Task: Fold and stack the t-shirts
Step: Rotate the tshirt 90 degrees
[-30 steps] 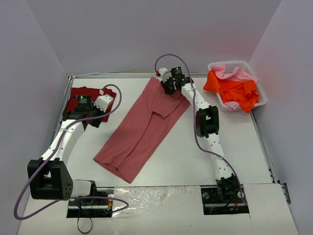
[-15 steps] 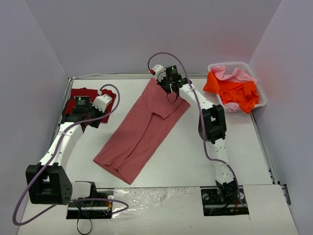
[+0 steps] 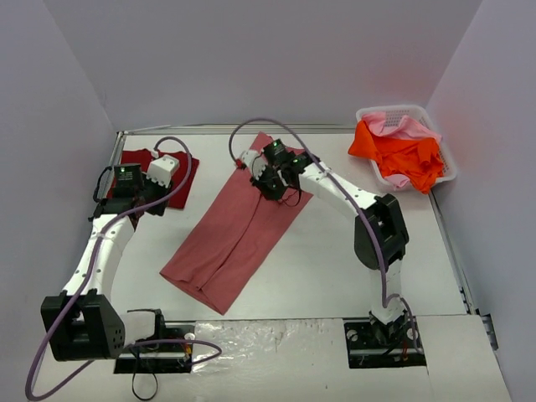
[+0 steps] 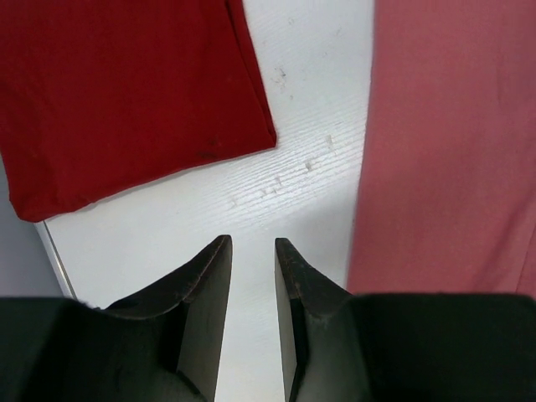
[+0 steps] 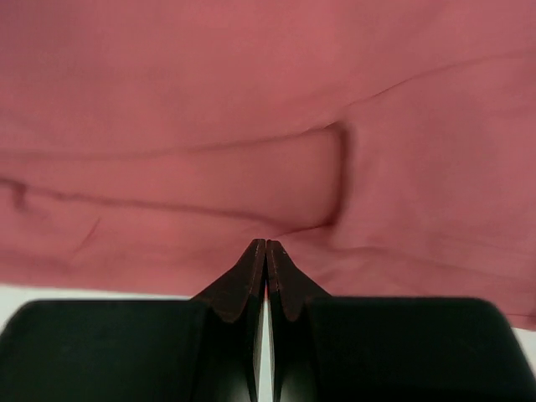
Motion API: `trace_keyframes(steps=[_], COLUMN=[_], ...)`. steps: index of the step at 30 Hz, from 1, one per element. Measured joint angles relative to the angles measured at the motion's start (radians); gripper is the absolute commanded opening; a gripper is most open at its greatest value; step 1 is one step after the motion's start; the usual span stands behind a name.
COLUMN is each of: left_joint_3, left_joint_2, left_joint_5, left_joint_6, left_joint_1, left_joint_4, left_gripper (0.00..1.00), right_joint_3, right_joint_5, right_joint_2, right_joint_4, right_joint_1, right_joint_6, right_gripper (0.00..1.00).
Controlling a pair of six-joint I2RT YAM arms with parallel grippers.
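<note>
A muted rose-red t-shirt [image 3: 226, 243] lies as a long diagonal strip across the middle of the table, and it fills the right wrist view [image 5: 251, 84]. My right gripper [image 3: 266, 186] [image 5: 265, 244] is over its upper part, shut and empty above the cloth, and creases run beneath the fingertips. A dark crimson t-shirt [image 3: 138, 159] [image 4: 117, 92] lies folded at the far left. My left gripper [image 3: 157, 203] [image 4: 251, 243] hovers over bare table between the two shirts. Its jaws stand a little apart with nothing between them.
A white lattice basket [image 3: 402, 110] at the back right holds a bright orange shirt [image 3: 406, 155] and a light pink one [image 3: 394, 126]. Purple walls close in the table on three sides. The arm bases sit at the near edge.
My right gripper moved left and toward me over the rose-red shirt, leaving it where it lay. The left arm shifted slightly toward the back left.
</note>
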Motion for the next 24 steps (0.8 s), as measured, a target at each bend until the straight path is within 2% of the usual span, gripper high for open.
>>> trace_keyframes(steps=[4, 13, 24], left_joint_3=[-0.002, -0.002, -0.002], left_joint_2=[-0.039, -0.05, -0.05], left_joint_5=[0.026, 0.079, 0.108], left_joint_6=[-0.023, -0.041, -0.048], left_joint_1=[0.036, 0.076, 0.089], left_joint_4=[0.011, 0.016, 0.016], left_gripper=[0.27, 0.27, 0.29], right_joint_3=[-0.082, -0.107, -0.162], right_joint_5=[-0.016, -0.017, -0.004], right_joint_2=[0.045, 0.065, 0.115], right_joint_4=[-0.079, -0.102, -0.101], right_joint_1=[0.058, 0.146, 0.15], right_joint_6=[-0.001, -0.008, -0.014], right_gripper=[0.0, 0.0, 0.0])
